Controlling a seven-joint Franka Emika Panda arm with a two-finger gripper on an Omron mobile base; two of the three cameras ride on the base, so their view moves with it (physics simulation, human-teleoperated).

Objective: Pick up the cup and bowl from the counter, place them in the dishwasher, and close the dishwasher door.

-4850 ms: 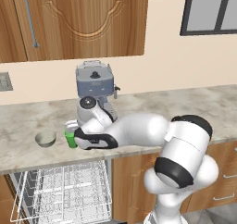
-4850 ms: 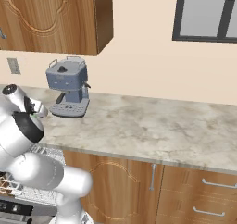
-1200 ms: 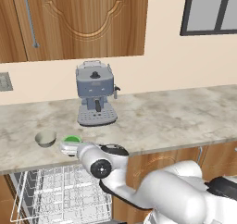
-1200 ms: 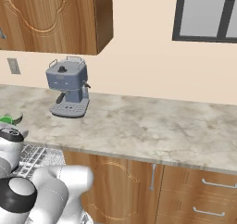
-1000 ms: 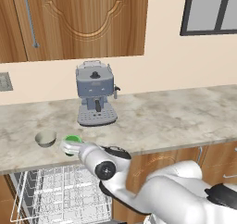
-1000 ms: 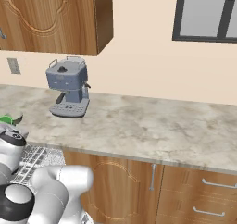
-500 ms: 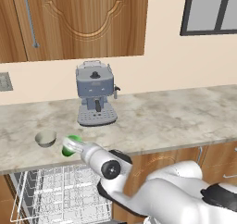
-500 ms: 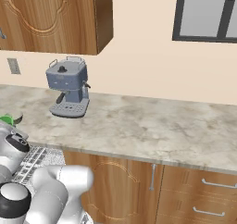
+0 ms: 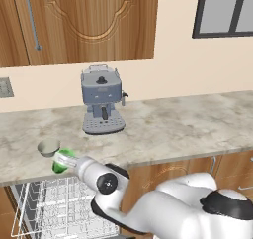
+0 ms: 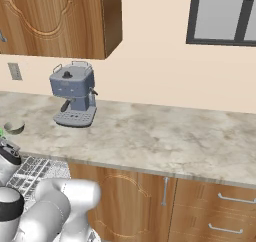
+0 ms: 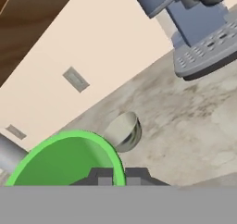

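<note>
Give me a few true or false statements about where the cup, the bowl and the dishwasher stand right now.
1. The gripper is shut on the cup. True.
2. The bowl sits inside the dishwasher rack. False: it rests on the counter, left of the coffee machine.
3. The dishwasher is open, its white wire rack showing. True.
4. The cup stands upright on the counter. False: it is held tilted at the counter's front edge, above the rack.
5. The cup is red. False: it is bright green.
</note>
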